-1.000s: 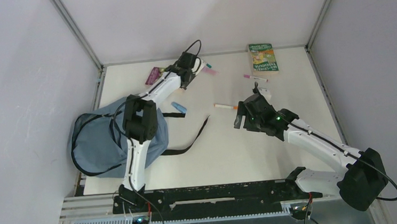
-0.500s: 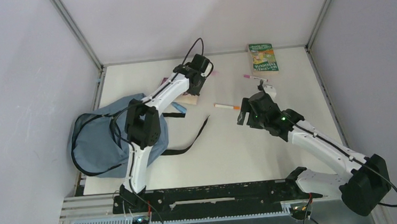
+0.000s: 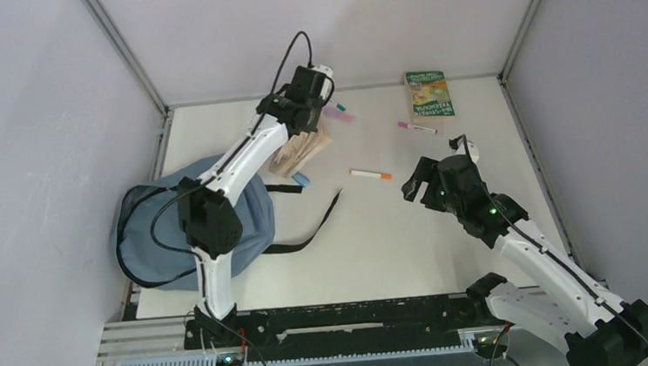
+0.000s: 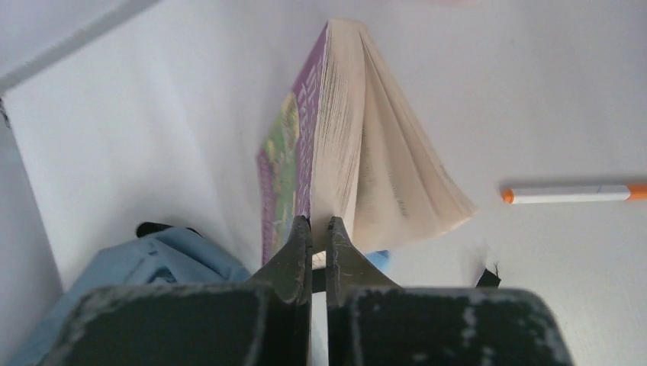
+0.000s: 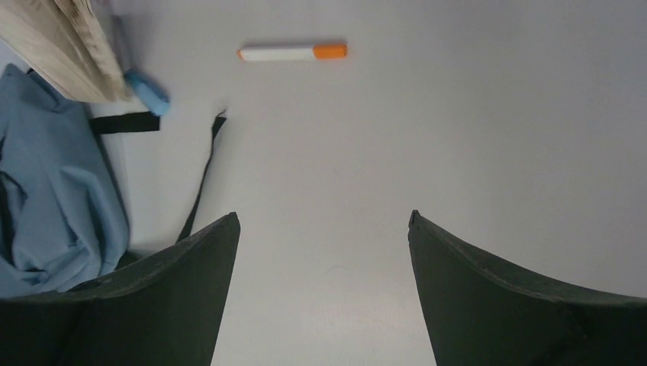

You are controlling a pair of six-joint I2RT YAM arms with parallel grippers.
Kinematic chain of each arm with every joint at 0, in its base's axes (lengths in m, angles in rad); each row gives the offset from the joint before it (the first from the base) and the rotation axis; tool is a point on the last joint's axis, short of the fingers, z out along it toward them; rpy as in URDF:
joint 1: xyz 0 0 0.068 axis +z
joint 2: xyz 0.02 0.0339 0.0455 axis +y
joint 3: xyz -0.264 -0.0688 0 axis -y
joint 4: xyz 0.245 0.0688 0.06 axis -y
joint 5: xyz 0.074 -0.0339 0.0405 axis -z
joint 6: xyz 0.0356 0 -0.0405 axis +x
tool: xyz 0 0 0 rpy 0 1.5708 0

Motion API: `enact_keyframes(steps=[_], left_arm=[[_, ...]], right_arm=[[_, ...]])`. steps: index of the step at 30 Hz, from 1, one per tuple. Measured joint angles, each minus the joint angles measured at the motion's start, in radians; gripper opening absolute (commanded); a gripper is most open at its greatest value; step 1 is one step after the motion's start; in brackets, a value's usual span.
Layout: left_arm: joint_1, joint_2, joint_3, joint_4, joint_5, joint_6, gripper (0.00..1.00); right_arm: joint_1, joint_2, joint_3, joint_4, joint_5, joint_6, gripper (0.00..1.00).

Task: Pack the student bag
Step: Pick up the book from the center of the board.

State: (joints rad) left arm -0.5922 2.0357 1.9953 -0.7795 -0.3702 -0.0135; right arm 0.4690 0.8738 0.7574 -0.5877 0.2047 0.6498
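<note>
1. The student bag (image 3: pixel 154 236), soft slate-blue fabric with black straps, is slumping at the worktop's (image 3: pixel 377 240) left edge, near-left of the left claw (image 4: pixel 319 223).
2. The left claw is clamping on a purple-covered paperback (image 4: pixel 358 152), whose cream pages are fanning loose above a small blue piece (image 5: pixel 147 90).
3. A slim white marker (image 5: pixel 292 52) with orange ends is lying ahead of the right claw (image 5: pixel 322 216), open smooth worktop surrounding it.
4. The right claw is hovering with its fingers spread wide apart.

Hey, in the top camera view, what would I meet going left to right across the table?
student bag → paperback pinched in the left claw → orange-capped marker → green book
</note>
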Motion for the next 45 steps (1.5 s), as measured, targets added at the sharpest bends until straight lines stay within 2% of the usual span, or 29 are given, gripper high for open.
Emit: enact_keyframes(steps=[6, 14, 19, 29, 35, 39, 41, 45], left_arm=[[0.001, -0.109, -0.090, 0.087, 0.008, 0.067, 0.00], [0.001, -0.138, -0.185, 0.155, 0.054, 0.093, 0.00], [0.004, -0.139, -0.204, 0.173, 0.076, 0.093, 0.00], [0.020, -0.169, -0.249, 0.184, 0.127, 0.083, 0.00], [0.026, -0.171, -0.249, 0.187, 0.153, 0.073, 0.00], [0.028, -0.194, -0.285, 0.193, 0.173, 0.064, 0.00], [0.028, -0.213, -0.307, 0.191, 0.174, 0.065, 0.00], [0.028, -0.247, -0.320, 0.172, 0.167, 0.063, 0.00]], right_arm=[[-0.005, 0.044, -0.006, 0.134, -0.106, 0.016, 0.90], [-0.002, 0.364, 0.011, 0.524, -0.294, 0.083, 0.92], [0.015, 0.582, 0.135, 0.628, -0.362, 0.103, 0.93], [0.029, 0.822, 0.354, 0.767, -0.423, 0.179, 0.92], [0.045, 1.026, 0.518, 0.769, -0.462, 0.217, 0.57], [0.047, 1.146, 0.628, 0.766, -0.528, 0.225, 0.22], [0.047, 1.170, 0.653, 0.762, -0.554, 0.224, 0.01], [0.043, 1.170, 0.659, 0.750, -0.609, 0.228, 0.00]])
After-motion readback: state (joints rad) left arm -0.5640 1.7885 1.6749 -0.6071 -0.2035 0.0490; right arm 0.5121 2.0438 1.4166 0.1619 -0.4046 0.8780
